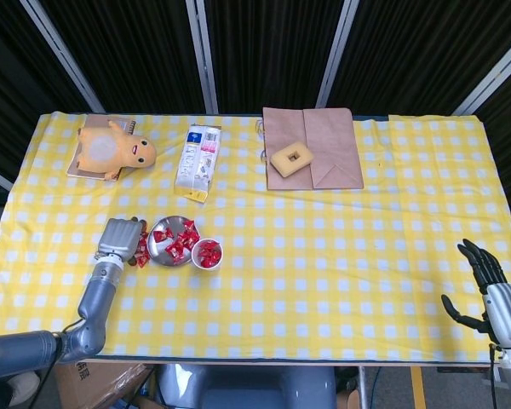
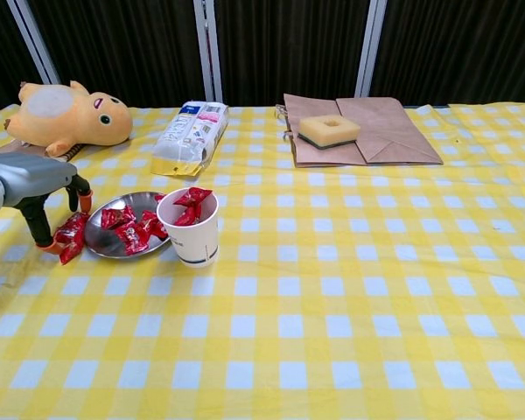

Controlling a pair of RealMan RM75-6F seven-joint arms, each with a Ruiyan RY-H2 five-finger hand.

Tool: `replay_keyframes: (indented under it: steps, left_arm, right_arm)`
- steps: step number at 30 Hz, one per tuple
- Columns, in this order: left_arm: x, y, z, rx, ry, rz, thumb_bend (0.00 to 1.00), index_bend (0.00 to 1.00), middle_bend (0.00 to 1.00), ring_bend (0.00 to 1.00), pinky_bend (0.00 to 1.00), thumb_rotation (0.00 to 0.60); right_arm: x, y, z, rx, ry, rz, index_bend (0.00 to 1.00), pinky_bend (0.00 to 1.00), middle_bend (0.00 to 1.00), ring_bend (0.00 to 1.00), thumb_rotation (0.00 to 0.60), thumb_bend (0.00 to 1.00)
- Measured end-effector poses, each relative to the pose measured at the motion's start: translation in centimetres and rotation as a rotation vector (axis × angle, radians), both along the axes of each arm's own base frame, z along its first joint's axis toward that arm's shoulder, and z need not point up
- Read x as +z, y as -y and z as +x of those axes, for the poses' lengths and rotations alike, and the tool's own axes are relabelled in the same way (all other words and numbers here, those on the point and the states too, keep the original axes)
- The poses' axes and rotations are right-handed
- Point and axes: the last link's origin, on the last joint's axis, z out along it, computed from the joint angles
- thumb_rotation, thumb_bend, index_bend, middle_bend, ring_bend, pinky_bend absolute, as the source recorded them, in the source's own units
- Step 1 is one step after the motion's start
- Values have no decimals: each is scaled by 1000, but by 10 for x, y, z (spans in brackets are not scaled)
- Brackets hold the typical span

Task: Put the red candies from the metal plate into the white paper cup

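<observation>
A metal plate (image 2: 112, 247) holding several red candies (image 2: 128, 229) sits at the front left of the checked cloth. The white paper cup (image 2: 195, 238) stands against its right rim with red candies (image 2: 191, 199) showing above the top. More red candies (image 2: 72, 229) lie loose on the cloth to the left of the plate. My left hand (image 2: 37, 182) hangs over these loose ones, fingers apart and pointing down, one fingertip (image 2: 46, 245) at a wrapper; nothing is gripped. From the head view it lies just left of the plate (image 1: 161, 249). My right hand (image 1: 485, 285) hangs open above the table's front right edge.
A yellow plush toy (image 2: 70, 114) lies on a book at the back left. A white snack packet (image 2: 191, 136) lies behind the plate. A brown paper bag (image 2: 385, 131) with a yellow block (image 2: 328, 129) on it lies at the back centre.
</observation>
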Motion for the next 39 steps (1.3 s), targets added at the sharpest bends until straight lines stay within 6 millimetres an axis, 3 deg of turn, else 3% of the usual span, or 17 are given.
replay_keyframes:
  steps: [23, 39]
  left_arm:
    - [4, 2, -2, -14, -5, 10, 299, 474, 496, 924, 955, 600]
    - [9, 2, -4, -15, -4, 18, 298, 437, 479, 924, 955, 600]
  right_arm:
    - [0, -1, 0, 1, -1, -1, 0, 0, 0, 0, 600, 424]
    - [0, -1, 1, 5, -1, -2, 0, 0, 0, 0, 600, 424]
